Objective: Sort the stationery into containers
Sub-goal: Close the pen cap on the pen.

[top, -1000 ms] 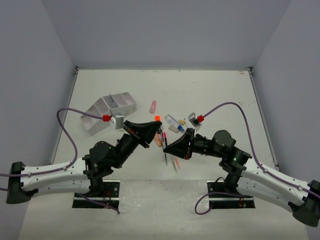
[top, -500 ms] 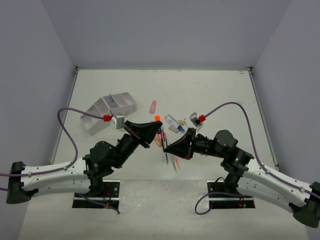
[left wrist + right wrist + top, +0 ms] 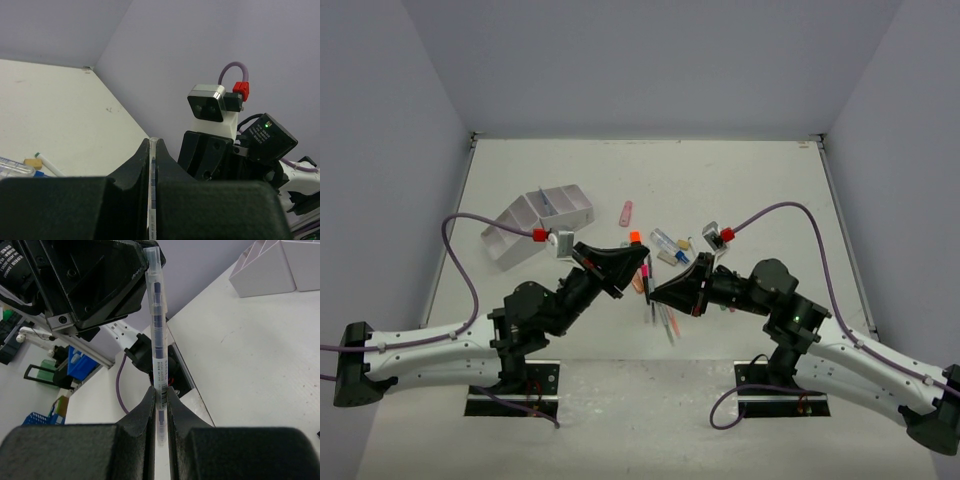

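- Step in hand: I judge this a mid-air transfer of one pen between the two arms, above the middle of the table.
- Right gripper: clenched on the pen's lower part, the barrel pinched between both fingers in its wrist view.
- Left gripper: the same clear barrel lies in the slit between its fingers, which appear clamped against it on both sides.
- Pen position: held off the table between the facing grippers, its capped end towards the left gripper.
- Containers: white compartment trays at the left of the table, well apart from the pen.
- Loose stationery: more pens and small pieces lie under and beyond the grippers, unsorted.
- Next move: I judge that one gripper must release before the other pulls away. The left arm is nearer the trays, so it should carry the pen there.
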`<state>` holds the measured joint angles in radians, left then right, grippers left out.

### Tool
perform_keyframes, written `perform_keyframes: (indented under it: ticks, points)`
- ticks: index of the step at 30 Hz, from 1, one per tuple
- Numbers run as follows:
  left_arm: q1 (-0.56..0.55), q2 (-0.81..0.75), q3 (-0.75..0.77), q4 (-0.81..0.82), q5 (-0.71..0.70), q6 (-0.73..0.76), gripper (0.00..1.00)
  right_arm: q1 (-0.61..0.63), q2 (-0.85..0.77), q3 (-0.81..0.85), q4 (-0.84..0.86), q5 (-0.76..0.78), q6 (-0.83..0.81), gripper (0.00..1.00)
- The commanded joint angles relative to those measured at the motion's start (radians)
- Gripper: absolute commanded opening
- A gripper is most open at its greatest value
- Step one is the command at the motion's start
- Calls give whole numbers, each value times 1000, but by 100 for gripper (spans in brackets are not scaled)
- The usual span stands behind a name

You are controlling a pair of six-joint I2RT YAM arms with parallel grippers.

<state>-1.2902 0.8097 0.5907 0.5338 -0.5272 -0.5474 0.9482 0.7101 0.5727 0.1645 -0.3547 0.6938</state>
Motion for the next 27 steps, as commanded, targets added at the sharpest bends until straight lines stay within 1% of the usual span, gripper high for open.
perform_keyframes:
  ticks: [1,3,7,13,14,15,16,17,19,20,21,23,24,25,26,27]
  points:
    - [-1,7,13,-52,37,-64,0,3,-11,65,-13,62,-42,0]
    - [0,15,38,-86,42,-85,0,4,-10,73,-21,68,-61,0]
    - [0,25,83,-208,50,-105,0,3,-9,116,-65,99,-120,0]
    - [-1,37,116,-310,40,-109,0,4,0,166,-124,135,-207,0]
    - [-1,38,118,-316,37,-109,7,4,3,172,-124,126,-208,0]
    - [-1,39,120,-320,34,-109,17,3,7,177,-123,114,-209,0]
    - [-1,40,123,-321,32,-108,34,4,18,180,-120,91,-211,0]
    - [-1,42,125,-322,25,-107,42,4,30,185,-119,75,-210,0]
    - [-1,48,133,-316,21,-103,51,4,51,190,-116,46,-209,0]
    - [-1,52,136,-314,19,-92,52,4,58,191,-117,40,-208,0]
    - [-2,57,139,-301,27,-83,51,4,66,189,-115,34,-208,0]
    - [-3,65,143,-283,39,-69,46,6,76,188,-111,27,-205,0]
    - [-2,71,145,-274,47,-66,28,5,77,185,-107,24,-202,0]
    - [-1,77,148,-266,55,-62,8,4,78,182,-101,21,-200,0]
    - [-1,80,150,-259,68,-56,3,4,75,179,-100,25,-200,0]
    - [-1,84,151,-258,75,-57,1,4,71,178,-99,32,-200,0]
